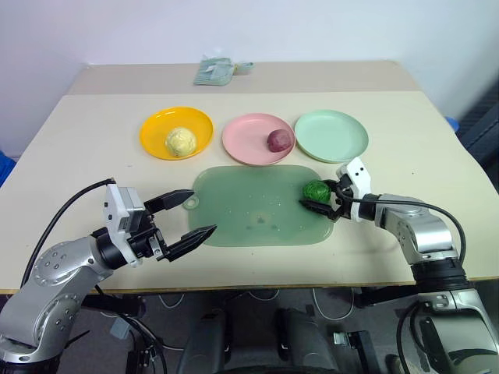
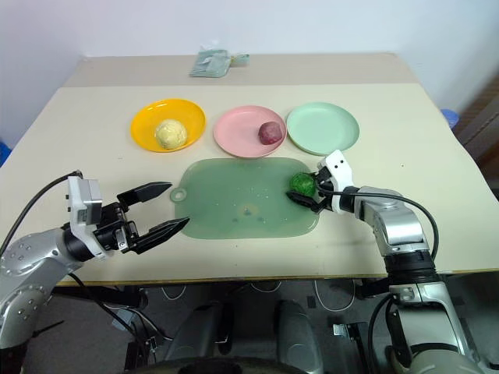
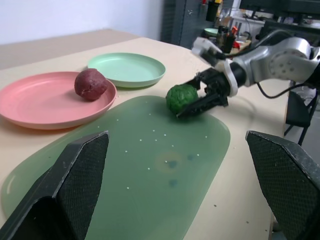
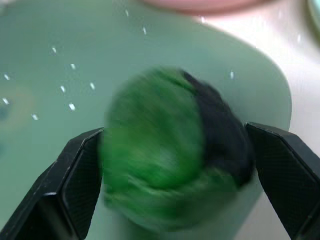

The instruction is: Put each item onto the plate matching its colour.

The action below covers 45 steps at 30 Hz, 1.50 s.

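Note:
The dark green leafy ball (image 1: 316, 190) lies on the right end of the translucent green mat (image 1: 249, 214). My right gripper (image 1: 319, 195) stands open with one finger on each side of the ball, low over the mat. The mint green plate (image 1: 331, 135) behind it holds nothing. A maroon-pink round item (image 1: 279, 139) sits on the pink plate (image 1: 242, 142). On the orange-yellow plate (image 1: 152, 128) rests the pale yellow lumpy item (image 1: 181, 142). My left gripper (image 1: 203, 212) hovers open and holding nothing near the mat's left end.
A small greenish packet (image 1: 214, 71) lies at the table's far edge. The three plates stand in a row just behind the mat. Bare tabletop (image 1: 86, 156) stretches to the left of the plates and to the right of the green plate.

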{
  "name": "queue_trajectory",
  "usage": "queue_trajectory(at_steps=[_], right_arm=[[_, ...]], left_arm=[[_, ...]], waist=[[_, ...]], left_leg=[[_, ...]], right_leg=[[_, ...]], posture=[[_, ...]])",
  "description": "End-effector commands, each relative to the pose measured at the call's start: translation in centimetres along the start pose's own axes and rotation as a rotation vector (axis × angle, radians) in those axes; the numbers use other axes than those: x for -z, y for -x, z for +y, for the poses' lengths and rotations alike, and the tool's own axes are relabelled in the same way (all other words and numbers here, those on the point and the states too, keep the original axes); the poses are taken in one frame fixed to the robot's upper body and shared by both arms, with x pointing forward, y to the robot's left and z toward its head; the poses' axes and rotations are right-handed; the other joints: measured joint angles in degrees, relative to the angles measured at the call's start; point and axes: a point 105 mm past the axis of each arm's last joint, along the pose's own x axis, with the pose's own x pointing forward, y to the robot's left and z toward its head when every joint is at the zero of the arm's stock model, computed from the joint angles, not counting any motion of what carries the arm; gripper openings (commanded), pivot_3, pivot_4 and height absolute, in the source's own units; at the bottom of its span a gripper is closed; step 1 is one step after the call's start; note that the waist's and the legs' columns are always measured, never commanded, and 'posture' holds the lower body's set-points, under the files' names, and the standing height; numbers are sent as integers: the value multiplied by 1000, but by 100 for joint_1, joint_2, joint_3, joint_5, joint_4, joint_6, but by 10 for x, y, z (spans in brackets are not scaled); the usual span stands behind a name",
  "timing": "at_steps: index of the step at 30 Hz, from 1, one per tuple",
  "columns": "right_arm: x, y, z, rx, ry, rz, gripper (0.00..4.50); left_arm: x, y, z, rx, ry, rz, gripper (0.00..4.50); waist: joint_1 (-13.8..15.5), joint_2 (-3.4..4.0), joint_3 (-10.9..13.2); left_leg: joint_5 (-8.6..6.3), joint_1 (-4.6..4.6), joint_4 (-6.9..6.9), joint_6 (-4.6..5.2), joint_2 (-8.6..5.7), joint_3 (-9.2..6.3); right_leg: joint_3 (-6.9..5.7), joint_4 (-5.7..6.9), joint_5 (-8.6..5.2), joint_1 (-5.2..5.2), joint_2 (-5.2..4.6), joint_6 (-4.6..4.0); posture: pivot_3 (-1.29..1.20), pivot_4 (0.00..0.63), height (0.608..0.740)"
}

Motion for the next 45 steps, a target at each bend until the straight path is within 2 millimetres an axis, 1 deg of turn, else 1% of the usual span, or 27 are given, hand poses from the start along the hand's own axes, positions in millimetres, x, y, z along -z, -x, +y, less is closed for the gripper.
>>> queue_trajectory(at_steps=[1,3,4,7,9,12,14,15,16,17,18,20,23,24,25,27,28,32,34,37,38,40,42,44,45], right_arm=[[-8,3,-5,22,30,-36,4194],[-11,3,-6,22,39,-47,3590],[-13,3,-5,21,46,-56,3138],[-23,4,-5,15,60,-94,3138],[-34,3,-4,-5,53,-134,3138],[-47,0,-10,-7,62,-165,3138],[-59,-4,-24,29,66,-184,3138],[-72,-10,-44,109,59,-204,3138],[-82,-14,-58,175,51,-218,3138],[-91,-17,-70,229,40,-227,3138],[-96,-20,-78,265,31,-232,3138],[-101,-23,-86,300,24,-234,3138],[-103,-28,-93,365,53,-195,3138],[-102,-29,-94,377,63,-182,3138],[-103,-30,-94,382,66,-176,3368],[-107,-31,-95,406,85,-173,3983],[-110,-31,-96,411,94,-179,4366],[-122,-25,-96,398,141,-213,4366],[-126,-21,-96,386,173,-232,4366],[-137,-7,-91,312,195,-342,4366],[-138,-2,-88,274,211,-377,4366],[-131,10,-76,193,255,-419,4366],[-118,25,-61,140,289,-438,4366],[-105,40,-50,145,304,-439,4366],[-99,48,-48,161,281,-440,4366]], left_arm=[[-11,1,-3,4,-45,-18,4500],[-11,1,-3,1,-43,-18,4500],[-11,1,-3,-1,-41,-19,4500],[-10,1,-3,-8,-37,-21,4500],[-10,1,-3,-10,-36,-22,4500],[-10,1,-3,-11,-35,-25,4500],[-11,0,-3,-13,-35,-29,4500],[-11,0,-3,-14,-36,-32,4500],[-11,-1,-3,-15,-36,-35,4500],[-11,-1,-3,-18,-37,-38,4500],[-12,-1,-3,-21,-38,-41,4500],[-12,-1,-2,-29,-40,-45,4500],[-10,-1,-1,-62,-49,-37,4500],[-9,-2,-1,-76,-50,-36,4500],[-8,-3,0,-90,-49,-39,4500],[-8,-5,2,-136,-71,-49,4500],[-9,-5,4,-162,-77,-52,4500],[-4,-1,14,-254,-64,-32,4500],[0,2,23,-316,-91,-6,4500],[1,12,42,-454,-119,-27,4500],[3,14,45,-466,-123,-25,4500],[5,19,50,-494,-131,-16,4500],[8,23,55,-511,-152,6,4500],[9,25,61,-543,-158,11,4500],[9,23,62,-549,-150,2,4500]], waist=[[0,0,0],[6,0,0],[5,0,0],[4,0,0],[1,0,0],[-3,0,0],[-13,0,0],[-12,1,0],[-30,0,1],[-54,7,5],[-50,9,7],[-18,5,5],[-7,5,5],[-2,5,5],[-3,5,5],[-19,6,6],[-28,6,6],[-56,10,8],[-51,10,8],[-23,13,10],[-18,12,9],[13,9,8],[39,8,7],[84,8,7],[88,11,9]], left_leg=[[0,0,0,0,0,0],[0,0,0,0,0,0],[0,0,1,0,0,0],[0,0,1,0,0,0],[0,0,1,0,0,0],[0,1,1,0,0,0],[0,2,1,0,0,0],[0,3,1,0,0,0],[0,3,1,0,0,1],[0,10,1,0,1,7],[1,11,1,-1,1,14],[1,12,-8,-2,1,11],[0,10,-16,0,1,10],[0,8,-16,0,-1,10],[0,4,-14,0,-2,10],[0,3,-9,1,-7,15],[-1,3,-6,2,-7,17],[-1,12,-6,1,-2,17],[-1,15,-10,1,1,17],[-1,15,-12,1,-1,17],[-1,15,-10,2,-1,17],[-1,15,-8,2,-1,15],[-2,15,-8,4,-2,6],[-3,14,-8,5,-2,3],[-4,16,-6,7,-2,6]], right_leg=[[0,0,0,0,0,0],[0,0,0,0,0,0],[0,0,0,0,0,0],[0,0,0,0,0,0],[1,1,0,0,1,0],[1,1,0,0,1,0],[1,1,0,0,2,0],[1,1,0,1,3,0],[1,2,0,1,3,0],[3,2,0,3,4,0],[8,1,0,2,5,0],[8,2,0,1,6,-1],[8,-2,0,2,5,0],[8,-6,0,2,3,0],[9,-7,0,2,1,0],[12,-6,1,2,-5,-1],[14,-5,1,2,-7,-1],[14,4,2,2,-3,-1],[14,7,2,2,1,-1],[14,6,2,2,2,0],[14,5,2,3,1,1],[13,6,3,6,1,2],[8,1,2,14,0,3],[8,-1,2,17,-3,3],[8,0,2,17,-4,3]], posture=[[0,150,740],[0,150,740],[0,150,740],[0,150,740],[0,150,740],[0,150,740],[0,150,740],[0,150,740],[0,150,740],[0,150,740],[0,150,740],[0,150,740],[0,150,740],[0,150,740],[0,150,740],[0,150,740],[0,150,740],[0,150,740],[0,150,740],[0,150,740],[0,150,740],[0,150,740],[0,150,740],[0,150,740],[0,150,740]])
